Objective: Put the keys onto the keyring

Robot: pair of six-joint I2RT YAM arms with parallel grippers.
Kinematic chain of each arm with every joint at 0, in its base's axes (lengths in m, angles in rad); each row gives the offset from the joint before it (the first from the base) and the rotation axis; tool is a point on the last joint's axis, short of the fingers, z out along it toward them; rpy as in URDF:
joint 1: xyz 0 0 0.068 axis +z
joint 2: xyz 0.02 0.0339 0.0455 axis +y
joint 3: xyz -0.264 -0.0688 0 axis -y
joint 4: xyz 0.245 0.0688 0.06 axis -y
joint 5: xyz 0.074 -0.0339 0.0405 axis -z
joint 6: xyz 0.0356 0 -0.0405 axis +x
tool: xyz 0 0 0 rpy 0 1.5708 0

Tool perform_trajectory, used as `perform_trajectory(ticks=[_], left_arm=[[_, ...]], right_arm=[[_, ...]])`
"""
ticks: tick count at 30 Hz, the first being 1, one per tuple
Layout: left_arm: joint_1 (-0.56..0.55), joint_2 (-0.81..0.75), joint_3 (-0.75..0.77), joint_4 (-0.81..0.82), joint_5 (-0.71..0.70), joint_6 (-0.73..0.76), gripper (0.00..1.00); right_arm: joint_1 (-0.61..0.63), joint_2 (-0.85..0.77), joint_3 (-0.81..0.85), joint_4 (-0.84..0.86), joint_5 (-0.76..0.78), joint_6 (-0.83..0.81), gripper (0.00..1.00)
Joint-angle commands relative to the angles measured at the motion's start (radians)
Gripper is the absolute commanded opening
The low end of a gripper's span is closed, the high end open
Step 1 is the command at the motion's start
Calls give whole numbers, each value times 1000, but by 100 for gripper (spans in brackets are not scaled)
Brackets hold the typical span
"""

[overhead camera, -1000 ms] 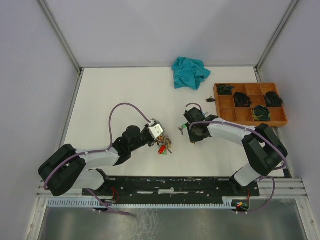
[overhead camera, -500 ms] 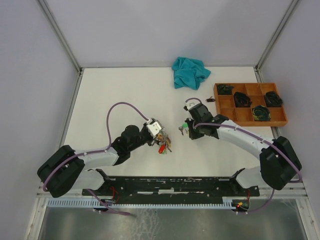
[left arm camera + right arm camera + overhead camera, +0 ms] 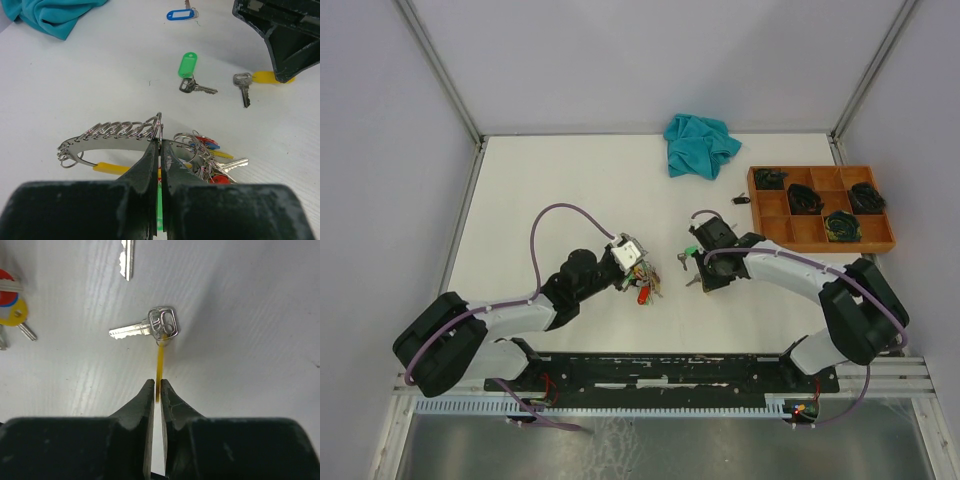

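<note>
Wire of the keyring (image 3: 120,142) sits tight between the two fingers of the left gripper (image 3: 159,146). The fingers are squeezed together on it, with no gap you can see. Lots of little silver loops hang along the wire on the left side of the fingers. On the right side is a bunch of keys (image 3: 227,166) with red tags (image 3: 206,143). A yellow tag (image 3: 111,167) lies under the wire. The ring is low over the white table (image 3: 550,190), near its middle, just past the end of the left arm. I cannot tell if it touches the table.

A little way past the ring, a green-tag key (image 3: 188,65) lies flat on the table by itself. Nothing is touching it.

Beside that one, to the right, is the yellow-tag key (image 3: 161,327). Its silver part lies on the table. Its yellow tag stands up on its thin edge and goes in between the fingers of the right gripper (image 3: 156,385). Those fingers are very close together and pinch the tag. The right gripper points down at the table, near the left gripper but apart from it.

Farther back, a blue-tag key (image 3: 179,14) lies alone, close to an orange tray (image 3: 807,232). The tray has small boxes in it, and some of them hold dark bundles. A blue-green cloth (image 3: 55,15) lies crumpled at the far side of the table.
</note>
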Motion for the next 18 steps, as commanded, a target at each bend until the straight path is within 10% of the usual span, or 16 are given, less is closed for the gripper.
perform_trajectory(ticks=[1,11,18], left_arm=[[6,-4,37,40,15,-36,3],[7,-3,42,26,14,-36,3],[7,-5,45,25,18,-39,3]], right_arm=[[-5,22,-6,-7,59,46,18],[-5,-53,31,-63,133,-11,46],[-4,-54,61,-7,69,-87,44]])
